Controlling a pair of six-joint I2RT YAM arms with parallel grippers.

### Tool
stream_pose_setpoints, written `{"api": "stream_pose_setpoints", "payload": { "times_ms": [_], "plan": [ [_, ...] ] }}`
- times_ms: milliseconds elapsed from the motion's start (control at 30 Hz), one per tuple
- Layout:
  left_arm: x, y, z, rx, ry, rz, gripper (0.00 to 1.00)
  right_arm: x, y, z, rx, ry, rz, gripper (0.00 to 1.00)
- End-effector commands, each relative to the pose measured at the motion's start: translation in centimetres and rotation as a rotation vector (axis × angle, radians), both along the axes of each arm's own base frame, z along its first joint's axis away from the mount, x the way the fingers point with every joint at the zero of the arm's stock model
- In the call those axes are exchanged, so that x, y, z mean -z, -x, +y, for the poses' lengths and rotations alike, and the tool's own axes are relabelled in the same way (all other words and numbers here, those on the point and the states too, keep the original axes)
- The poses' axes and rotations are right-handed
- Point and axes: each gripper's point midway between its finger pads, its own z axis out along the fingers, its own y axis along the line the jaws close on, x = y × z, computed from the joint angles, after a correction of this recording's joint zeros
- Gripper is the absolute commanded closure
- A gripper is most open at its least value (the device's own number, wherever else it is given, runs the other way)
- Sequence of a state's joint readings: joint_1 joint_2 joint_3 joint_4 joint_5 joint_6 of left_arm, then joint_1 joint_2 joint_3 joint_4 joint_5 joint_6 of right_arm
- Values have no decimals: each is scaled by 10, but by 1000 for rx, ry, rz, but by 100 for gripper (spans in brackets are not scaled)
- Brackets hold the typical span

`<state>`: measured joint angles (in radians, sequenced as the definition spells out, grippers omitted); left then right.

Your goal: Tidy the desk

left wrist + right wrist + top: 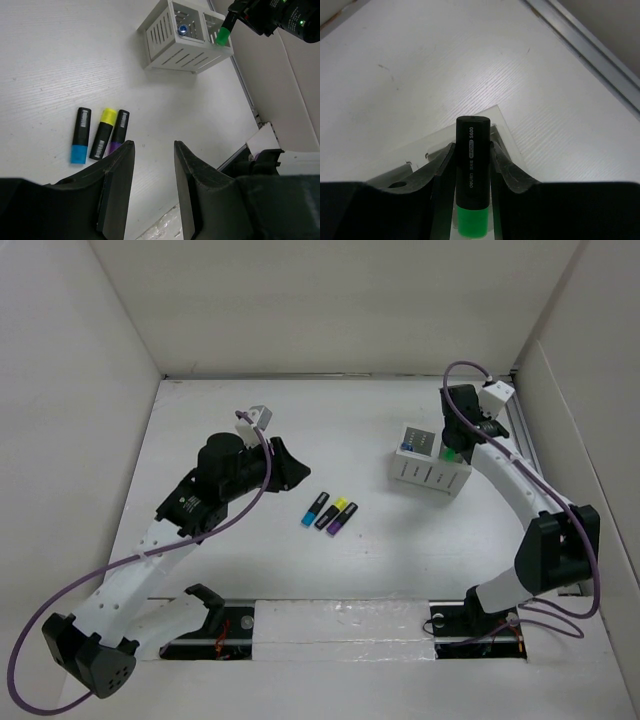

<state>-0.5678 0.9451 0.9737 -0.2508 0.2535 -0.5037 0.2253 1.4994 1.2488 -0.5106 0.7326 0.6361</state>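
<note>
While clamping the green highlighter point(471, 170), the right pincer point(471, 148) is needing a centred, vertical descent into the pen holder point(172, 55).

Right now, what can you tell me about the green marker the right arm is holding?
The green marker is a stubby black plastic-looking barrel with white lettering including S600 and a bright green end. It is pinched between the right arm's fingers, green end down, at the rim of a corner compartment of the white slatted pen holder. Whether it touches the holder is unclear.
</note>
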Motion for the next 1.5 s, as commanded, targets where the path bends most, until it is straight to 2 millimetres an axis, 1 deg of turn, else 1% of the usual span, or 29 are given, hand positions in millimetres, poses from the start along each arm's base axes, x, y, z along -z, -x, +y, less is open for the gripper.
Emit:
{"api": "stream_pose_setpoints", "payload": {
  "times_ms": [0, 100, 200, 267, 300, 367, 467, 567, 633, 700, 800, 833, 867, 933, 967, 1000, 1067, 1100, 1133, 1167, 1200, 1233, 1267, 1300, 1333, 1367, 1400, 1433, 1467],
  "plan": [
    [-9, 1, 0, 0, 15, -29, 66, -24, -5, -5, 69, 55, -58, 93],
    [-15, -1, 3, -15, 10, -45, 66, -19, -8, -5, 77, 60, -51, 93],
    [-20, -3, 5, -22, 4, -58, 66, -20, -12, -13, 109, 55, -51, 93],
    [-21, -3, 5, -22, -1, -56, 66, -24, -15, -13, 113, 59, -64, 93],
    [-20, -4, 5, -21, -5, -56, 66, -21, -15, -14, 113, 66, -55, 93],
    [-21, -5, 6, -29, -9, -57, 66, -14, -12, -11, 112, 72, -41, 87],
    [-21, -5, 7, -38, -6, -59, 66, 1, -11, -3, 102, 56, -15, 86],
    [-17, -6, 7, -42, -9, -49, 66, 4, -8, 4, 103, 41, -12, 80],
    [-15, -7, 7, -46, -13, -42, 66, -2, -8, 9, 91, 31, -25, 75],
    [-16, -9, 5, -44, -14, -40, 66, -14, -7, 8, 86, 31, -53, 73],
    [-16, -10, 8, -58, -23, -44, 66, -26, -6, 7, 71, 36, -79, 65],
    [-15, -11, 9, -65, -27, -43, 66, -28, -5, 8, 62, 33, -77, 52],
    [-15, -12, 10, -70, -28, -45, 66, -28, -4, 8, 62, 34, -72, 52],
    [-12, -14, 11, -82, -40, -39, 66, -31, -1, 9, 55, 16, -73, 39],
    [-13, -15, 12, -86, -45, -43, 66, -31, 2, 10, 52, 9, -70, 36],
    [-12, -17, 12, -92, -55, -38, 66, -39, 6, 12, 36, -17, -93, 34],
    [-10, -19, 15, -107, -74, -35, 66, -44, 12, 14, 16, -46, -121, 33],
    [-9, -21, 16, -109, -85, -36, 66, -55, 19, 22, -23, -72, -156, 33],
    [-7, -21, 17, -117, -95, -30, 66, -59, 21, 29, -55, -88, -171, 37],
    [-6, -23, 18, -121, -101, -28, 66, -61, 24, 32, -81, -101, -181, 45],
    [-5, -23, 17, -121, -104, -23, 66, -63, 27, 48, -158, -145, -180, 64],
    [-4, -23, 17, -120, -107, -22, 66, -74, 35, 59, -215, -190, -212, 75],
    [-2, -24, 17, -120, -110, -16, 66, -76, 40, 80, -293, -226, -216, 84],
    [-2, -26, 19, -130, -109, -13, 66, -62, 50, 101, -375, -267, -183, 97],
    [-1, -27, 19, -131, -111, -12, 66, -66, 62, 115, -425, -302, -198, 100],
    [-4, -29, 21, -141, -108, -13, 67, -60, 77, 141, -503, -340, -175, 100],
    [-4, -30, 20, -140, -107, -13, 67, -43, 91, 161, -552, -406, -127, 100],
    [-5, -32, 23, -150, -111, -9, 67, -35, 101, 173, -580, -437, -102, 100],
    [-9, -33, 23, -151, -108, -18, 67, -20, 121, 197, -634, -507, -55, 100]
  ]
}}
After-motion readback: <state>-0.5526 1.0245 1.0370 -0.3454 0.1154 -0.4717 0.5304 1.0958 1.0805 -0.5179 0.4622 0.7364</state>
